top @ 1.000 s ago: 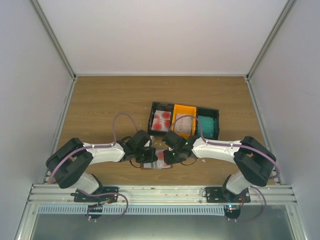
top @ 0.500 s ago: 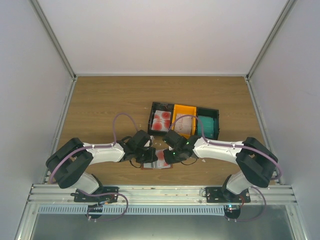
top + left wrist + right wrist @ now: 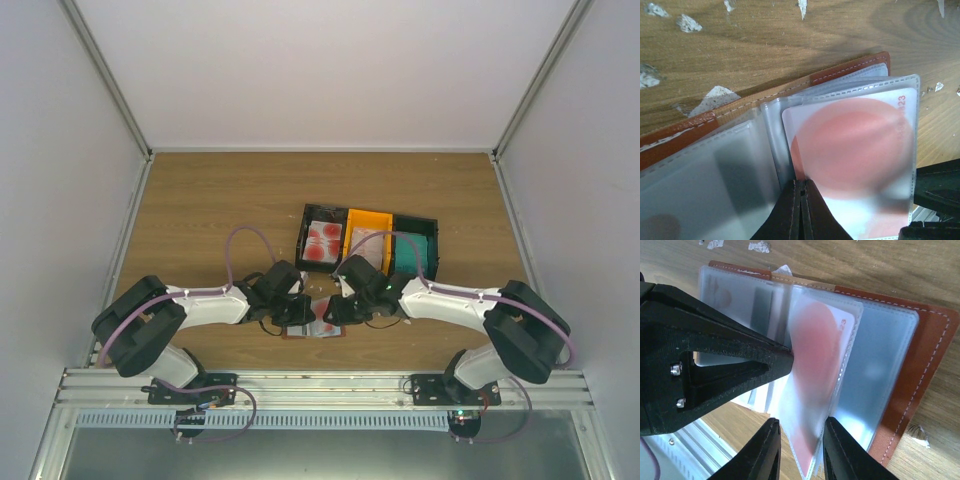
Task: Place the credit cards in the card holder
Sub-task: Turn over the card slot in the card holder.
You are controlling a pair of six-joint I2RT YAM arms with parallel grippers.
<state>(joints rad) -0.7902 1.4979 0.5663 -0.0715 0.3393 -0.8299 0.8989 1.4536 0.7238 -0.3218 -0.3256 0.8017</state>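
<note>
Seating a card: the left claw (image 3: 800,186), closed, pins the brown leather card holder's (image 3: 850,70) sleeve. At lower centre the right claw (image 3: 801,423), jaws apart, straddles the red-blotched white card (image 3: 820,340). Next, push it fully home.

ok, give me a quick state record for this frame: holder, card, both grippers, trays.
card holder: lying open, clear sleeves fanned
red-blotched card: inside one sleeve
left gripper: shut, tip at the sleeves' fold
right gripper: open, fingers astride that sleeve's edge
trays: three in a row beyond the holder, each holding cards
</note>
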